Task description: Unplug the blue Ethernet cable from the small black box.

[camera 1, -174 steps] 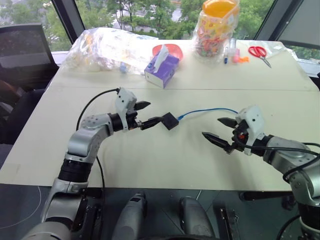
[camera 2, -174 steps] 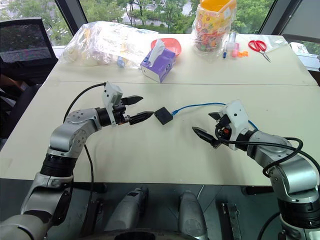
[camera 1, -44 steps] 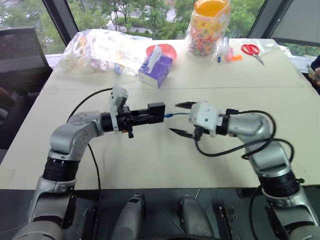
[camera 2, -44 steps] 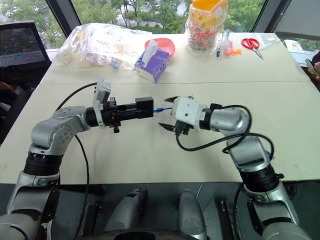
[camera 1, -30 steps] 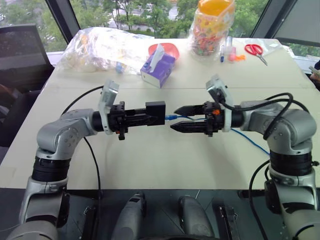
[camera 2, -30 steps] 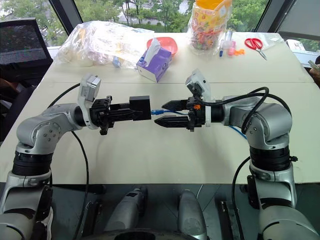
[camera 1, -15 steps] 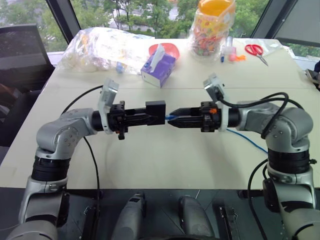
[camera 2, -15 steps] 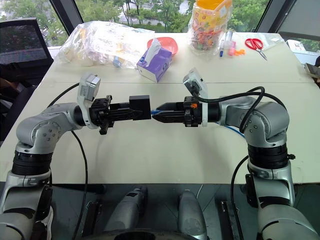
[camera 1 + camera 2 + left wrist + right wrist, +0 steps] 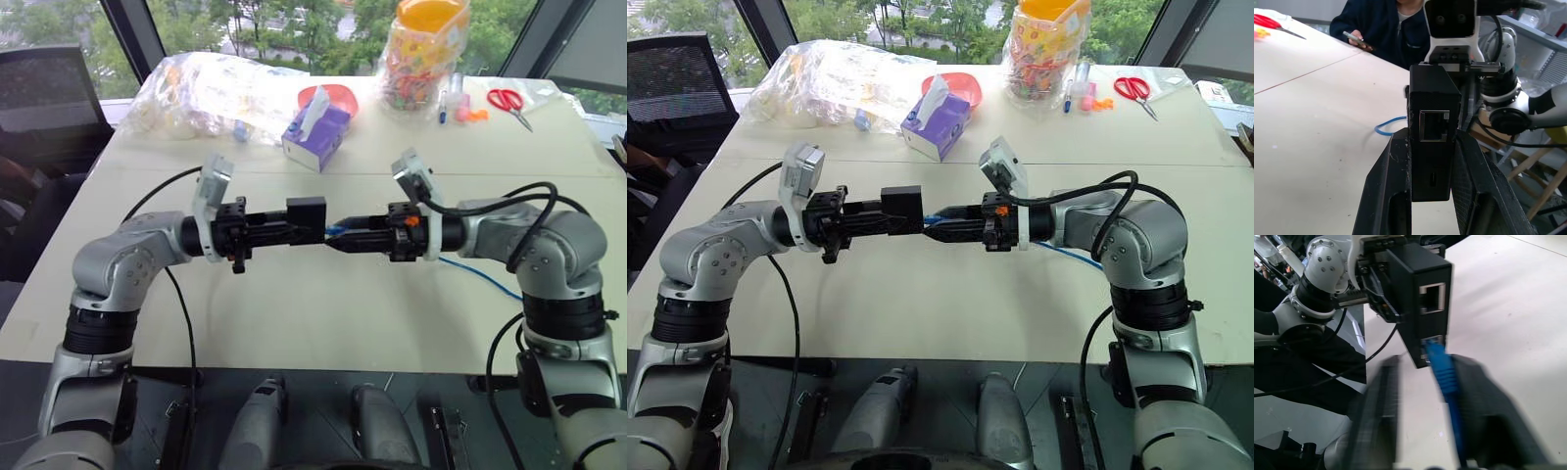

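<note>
Right wrist view was blurred: our right gripper (image 9: 338,239) seemed to be still closing on the blue Ethernet cable (image 9: 1442,367), at three o'clock of the small black box (image 9: 308,219) that the left gripper (image 9: 294,227) clamped; fingers could slip off the plug.

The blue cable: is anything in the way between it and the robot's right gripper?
Nothing visible is in the way. The right gripper is still closing on the blue cable right by its plug, which sits in the small black box held by the left gripper above the table.
</note>
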Available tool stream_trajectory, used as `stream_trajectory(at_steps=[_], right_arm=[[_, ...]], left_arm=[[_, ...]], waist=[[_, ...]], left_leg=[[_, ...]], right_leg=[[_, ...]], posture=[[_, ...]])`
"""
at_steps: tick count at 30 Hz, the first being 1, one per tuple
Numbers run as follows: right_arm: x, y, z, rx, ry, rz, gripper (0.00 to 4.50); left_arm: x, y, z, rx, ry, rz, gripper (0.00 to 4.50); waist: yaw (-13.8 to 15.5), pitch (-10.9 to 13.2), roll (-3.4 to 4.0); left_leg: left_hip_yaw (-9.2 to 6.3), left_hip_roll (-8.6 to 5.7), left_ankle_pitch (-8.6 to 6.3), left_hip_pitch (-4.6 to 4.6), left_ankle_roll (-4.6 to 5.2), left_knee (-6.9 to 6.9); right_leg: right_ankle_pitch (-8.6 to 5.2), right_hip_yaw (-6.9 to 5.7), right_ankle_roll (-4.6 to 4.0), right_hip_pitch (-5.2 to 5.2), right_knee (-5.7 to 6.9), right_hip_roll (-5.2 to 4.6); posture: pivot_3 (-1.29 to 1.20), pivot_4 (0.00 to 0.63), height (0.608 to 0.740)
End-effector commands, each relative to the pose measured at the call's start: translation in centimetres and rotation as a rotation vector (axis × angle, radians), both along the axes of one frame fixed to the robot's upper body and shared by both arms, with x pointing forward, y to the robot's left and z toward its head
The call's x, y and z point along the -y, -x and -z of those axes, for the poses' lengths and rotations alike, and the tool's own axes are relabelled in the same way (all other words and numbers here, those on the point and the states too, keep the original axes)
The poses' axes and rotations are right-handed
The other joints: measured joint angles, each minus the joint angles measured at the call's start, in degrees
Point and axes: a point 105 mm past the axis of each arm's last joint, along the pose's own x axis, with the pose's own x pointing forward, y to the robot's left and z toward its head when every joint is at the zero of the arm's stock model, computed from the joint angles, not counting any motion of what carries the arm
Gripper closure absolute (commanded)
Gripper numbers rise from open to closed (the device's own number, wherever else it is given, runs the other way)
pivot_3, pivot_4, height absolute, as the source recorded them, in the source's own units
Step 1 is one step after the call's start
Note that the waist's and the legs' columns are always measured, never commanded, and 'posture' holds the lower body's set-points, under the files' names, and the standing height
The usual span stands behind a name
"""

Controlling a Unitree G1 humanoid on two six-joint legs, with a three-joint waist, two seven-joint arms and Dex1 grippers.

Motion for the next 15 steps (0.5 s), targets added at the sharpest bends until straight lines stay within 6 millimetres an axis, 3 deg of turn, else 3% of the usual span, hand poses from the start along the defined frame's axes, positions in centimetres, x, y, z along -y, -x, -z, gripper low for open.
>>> stream_trajectory(at_steps=[1, 13, 15], right_arm=[[-0.5, 0.5, -1.2, 0.053, -0.013, -0.045, 4.47], [-0.2, 0.2, -1.0, 0.038, -0.013, -0.031, 4.47], [0.4, -0.7, 0.2, 0.039, 0.038, 0.018, 4.47]], left_arm=[[-0.2, 0.4, -0.9, 0.049, 0.005, 0.003, 4.02], [-0.1, 1.0, -0.8, 0.056, -0.025, 0.032, 4.02], [0.1, 1.3, -1.4, 0.061, -0.009, 0.045, 4.02]], waist=[[-0.01, 0.00, 0.00], [-0.04, 0.00, 0.00], [-0.04, 0.00, 0.00]], left_leg=[[0.00, 0.00, 0.00, 0.00, 0.00, 0.00], [0.00, 0.01, 0.00, 0.00, 0.00, 0.00], [0.00, 0.00, 0.00, 0.00, 0.00, 0.00]], right_leg=[[0.00, 0.00, 0.00, 0.00, 0.00, 0.00], [0.00, 0.00, -0.01, -0.01, -0.01, 0.00], [0.00, 0.00, -0.01, -0.01, -0.01, 0.00]], posture=[[0.00, 0.150, 0.728], [0.00, 0.150, 0.728], [0.00, 0.150, 0.728]])
